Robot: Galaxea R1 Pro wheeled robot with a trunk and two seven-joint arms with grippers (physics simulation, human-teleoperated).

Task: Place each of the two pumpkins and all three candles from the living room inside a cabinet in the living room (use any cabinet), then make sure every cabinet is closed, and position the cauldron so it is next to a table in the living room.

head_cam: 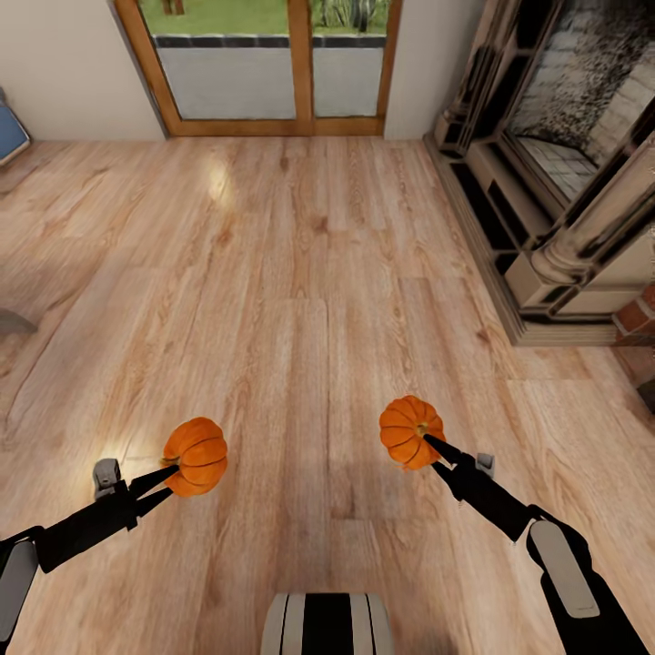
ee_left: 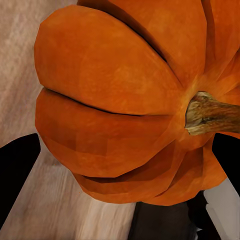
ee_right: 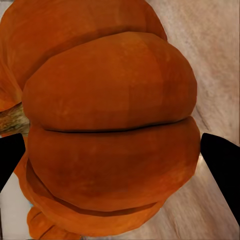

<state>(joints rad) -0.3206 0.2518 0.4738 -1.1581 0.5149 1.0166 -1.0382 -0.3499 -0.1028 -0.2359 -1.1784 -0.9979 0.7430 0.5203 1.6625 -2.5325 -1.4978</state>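
orange pumpkin [ee_left: 115,100] w/ brown stem [ee_left: 210,114] held betw black pincer fingers [ee_left: 17,172], wood floor [ee_left: 20,45] behind.

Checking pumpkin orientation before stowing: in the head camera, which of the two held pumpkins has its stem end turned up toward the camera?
The pumpkin in the right gripper: its stem hollow faces the camera. The left gripper's pumpkin shows mostly ribbed side, with its stem at the left edge.

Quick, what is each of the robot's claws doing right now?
Left gripper: closed on a pumpkin, held above the wooden floor.
Right gripper: closed on the other pumpkin, also carried in the air.
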